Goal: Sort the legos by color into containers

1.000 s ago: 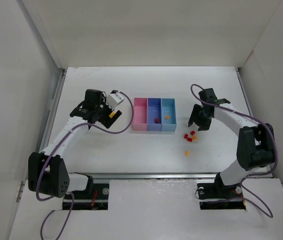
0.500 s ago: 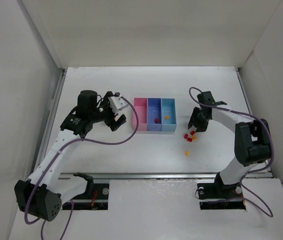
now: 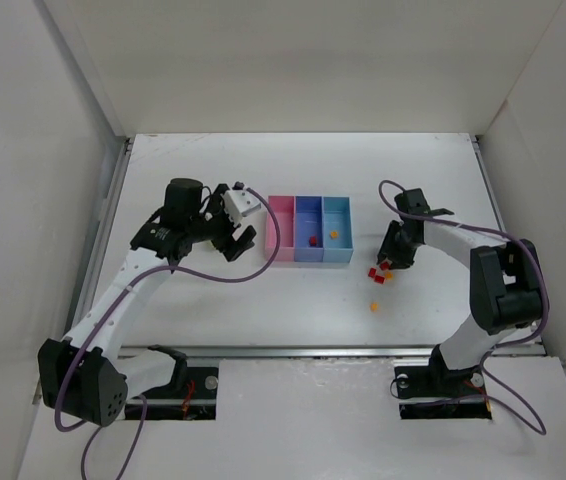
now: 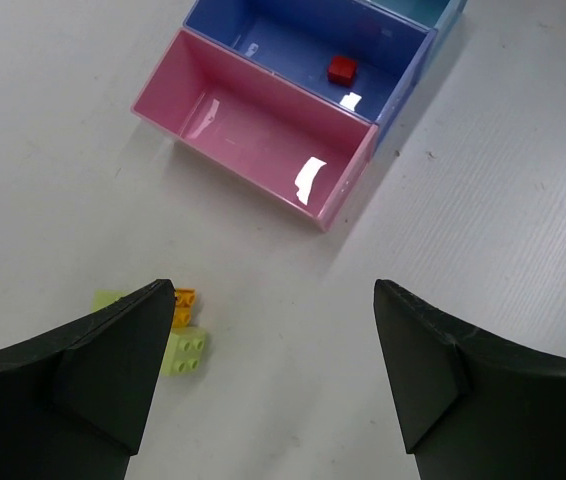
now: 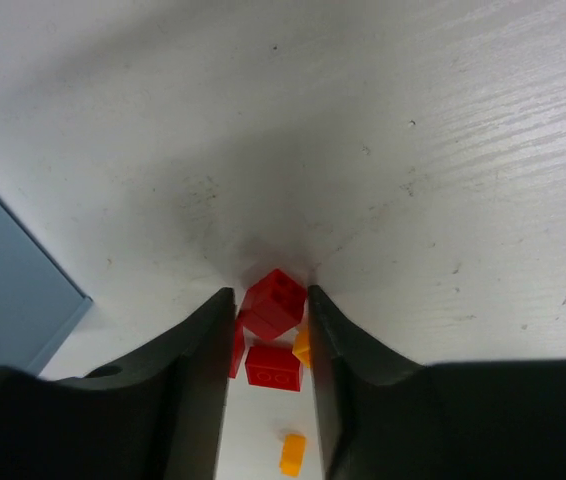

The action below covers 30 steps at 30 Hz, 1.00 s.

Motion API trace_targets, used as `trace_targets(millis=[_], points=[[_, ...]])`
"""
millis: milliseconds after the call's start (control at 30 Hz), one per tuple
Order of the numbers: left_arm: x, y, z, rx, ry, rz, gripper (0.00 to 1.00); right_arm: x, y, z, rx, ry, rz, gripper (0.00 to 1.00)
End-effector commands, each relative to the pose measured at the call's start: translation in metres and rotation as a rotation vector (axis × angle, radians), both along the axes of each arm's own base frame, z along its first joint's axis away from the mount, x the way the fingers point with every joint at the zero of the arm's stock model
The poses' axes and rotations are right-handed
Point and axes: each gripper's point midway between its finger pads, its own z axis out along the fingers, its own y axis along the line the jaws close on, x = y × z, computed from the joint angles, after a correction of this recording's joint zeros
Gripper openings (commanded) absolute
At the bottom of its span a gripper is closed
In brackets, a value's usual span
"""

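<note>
The containers stand in a row: pink [image 3: 280,229], blue-violet [image 3: 308,228], light blue [image 3: 336,228]. A red lego [image 3: 311,240] lies in the blue-violet one, and it also shows in the left wrist view [image 4: 341,69]. An orange lego [image 3: 333,234] lies in the light blue one. My left gripper [image 4: 273,330] is open and empty above the table, near the pink container [image 4: 253,140]. A yellow-green lego [image 4: 185,352] and an orange lego [image 4: 184,297] lie by its left finger. My right gripper [image 5: 269,292] is shut on a tilted red lego [image 5: 275,303] at the table surface.
Beside the right gripper [image 3: 386,262] lie two other red legos [image 5: 273,365] and two orange ones [image 5: 302,345] [image 5: 292,452]. The light blue container's wall [image 5: 3,270] is at its left. White side walls enclose the table [image 3: 263,300]. A second yellow-green lego [image 4: 111,298] peeks from behind the left finger.
The left arm has swung and its gripper now sits slightly nearer the pink container. The right gripper has come down onto the red legos and closed in.
</note>
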Motion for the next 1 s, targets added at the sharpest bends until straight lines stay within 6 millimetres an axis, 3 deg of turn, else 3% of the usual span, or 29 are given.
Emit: trace_targets(millis=[0,167,400,533,633,700,767,800,900,967], points=[[0.004,-0.002,0.022,-0.022,-0.051,0.011,0.78,0.009,0.001,-0.002,-0.003,-0.035,-0.016,0.38],[0.005,-0.001,0.021,-0.017,-0.053,0.018,0.78,0.011,0.001,-0.004,-0.007,-0.029,-0.007,0.12],[0.004,0.001,0.013,-0.006,-0.037,0.025,0.78,0.015,0.0,0.006,-0.016,-0.049,-0.001,0.0],[0.005,0.003,0.01,0.0,-0.038,0.033,0.78,0.03,-0.007,0.038,-0.055,-0.137,0.0,0.0],[0.005,0.003,0.01,0.0,-0.038,0.033,0.78,0.044,-0.005,0.079,-0.134,-0.233,0.021,0.0],[0.006,0.002,0.012,-0.003,-0.047,0.033,0.78,0.058,0.003,0.117,-0.167,-0.332,0.05,0.0],[0.008,0.003,0.009,0.002,-0.048,0.04,0.78,0.063,0.024,0.139,-0.208,-0.398,0.099,0.0],[0.008,0.003,0.009,0.002,-0.048,0.04,0.78,0.07,0.036,0.162,-0.21,-0.454,0.124,0.0],[0.008,0.002,0.01,-0.012,-0.044,0.051,0.78,0.077,0.072,0.181,-0.215,-0.508,0.208,0.0],[0.009,0.004,0.01,-0.006,-0.046,0.059,0.78,0.08,0.088,0.177,-0.211,-0.501,0.24,0.0]])
